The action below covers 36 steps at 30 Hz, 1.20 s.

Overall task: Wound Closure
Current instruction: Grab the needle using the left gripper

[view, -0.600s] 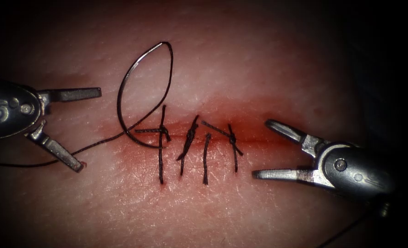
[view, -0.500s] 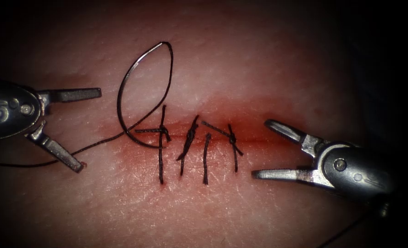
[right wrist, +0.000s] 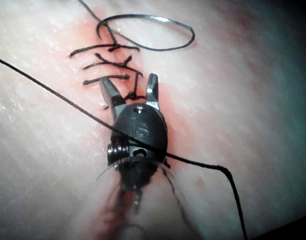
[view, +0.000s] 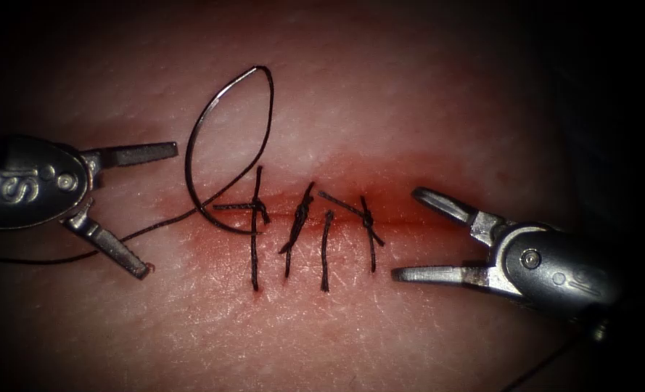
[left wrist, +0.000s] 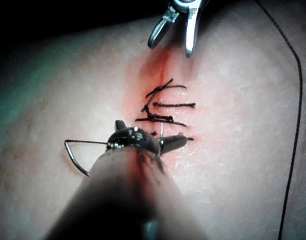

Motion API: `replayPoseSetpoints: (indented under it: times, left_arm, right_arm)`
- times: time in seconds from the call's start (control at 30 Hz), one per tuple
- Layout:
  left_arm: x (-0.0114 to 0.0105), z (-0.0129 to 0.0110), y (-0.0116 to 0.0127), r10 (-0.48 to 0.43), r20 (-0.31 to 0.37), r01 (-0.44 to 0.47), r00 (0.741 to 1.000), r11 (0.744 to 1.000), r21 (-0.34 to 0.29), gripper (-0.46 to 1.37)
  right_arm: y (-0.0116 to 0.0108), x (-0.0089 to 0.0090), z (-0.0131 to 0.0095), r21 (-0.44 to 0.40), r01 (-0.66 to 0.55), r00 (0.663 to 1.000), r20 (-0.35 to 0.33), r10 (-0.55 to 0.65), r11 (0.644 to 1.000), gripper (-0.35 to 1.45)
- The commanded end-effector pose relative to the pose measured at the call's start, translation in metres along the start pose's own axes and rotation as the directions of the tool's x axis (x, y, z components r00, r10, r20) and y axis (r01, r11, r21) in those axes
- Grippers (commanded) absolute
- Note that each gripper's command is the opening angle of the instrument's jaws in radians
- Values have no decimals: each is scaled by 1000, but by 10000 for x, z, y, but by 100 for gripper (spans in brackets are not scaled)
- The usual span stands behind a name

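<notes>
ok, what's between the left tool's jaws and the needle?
Endoscope view: bare tissue, crossed by the thread running from the needle under the left tool. Both tools' jaws are open and hold nothing; the needle lies free on the tissue.

The curved needle (view: 204, 123) lies free on the tissue (view: 409, 109), upper left of centre, arching over the left end of the cut (view: 402, 216). Black thread (view: 260, 138) loops from its top end and trails left. Four dark stitches (view: 304, 218) cross the reddened cut at centre.
</notes>
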Motion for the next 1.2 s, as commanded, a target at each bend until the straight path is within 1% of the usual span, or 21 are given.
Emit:
replayPoseSetpoints:
  times: [0.03,0.13,0.17,0.3,0.4,0.5,0.67,0.77,0.87,1.1,1.13,1.17,1.2]
  left_arm:
    - [-1,4,0,5,15,-5,1000,1000,7,84]
    - [-11,18,0,16,45,-17,999,1000,18,84]
    - [-11,18,0,16,45,-17,999,1000,18,84]
    - [-27,35,0,25,77,-27,997,999,26,84]
    - [-36,46,0,27,92,-31,995,999,37,77]
    - [-45,55,-4,28,96,-33,995,998,48,66]
    - [-50,64,-9,27,99,-33,995,998,56,59]
    - [-53,68,-12,29,98,-34,995,998,51,54]
    - [-58,75,-13,39,110,-44,993,998,43,46]
    - [-69,86,-10,34,133,-40,991,998,44,40]
    - [-69,87,-10,33,134,-40,990,998,45,40]
    - [-70,88,-10,27,134,-33,991,998,48,46]
    - [-71,88,-11,26,134,-33,991,998,48,46]
  right_arm:
    - [0,0,0,4,0,1000,0,0,1000,115]
    - [-1,0,-1,7,1,1000,1,-1,1000,118]
    - [-1,0,-1,7,1,1000,1,-1,1000,118]
    - [-4,-1,-1,10,4,1000,2,-4,1000,118]
    - [-5,-1,-1,12,5,1000,4,-5,1000,118]
    - [-5,-1,-1,12,5,1000,4,-5,1000,118]
    - [-5,-1,-1,14,6,1000,6,-6,1000,119]
    - [-5,-2,-1,14,6,1000,5,-6,1000,120]
    - [-6,-2,-2,14,7,1000,5,-7,1000,119]
    - [-7,-3,-2,14,8,1000,5,-8,1000,120]
    - [-7,-3,-2,14,8,1000,4,-8,1000,120]
    - [-7,-3,-2,14,8,1000,4,-8,1000,120]
    - [-7,-3,-2,14,8,1000,4,-8,1000,119]
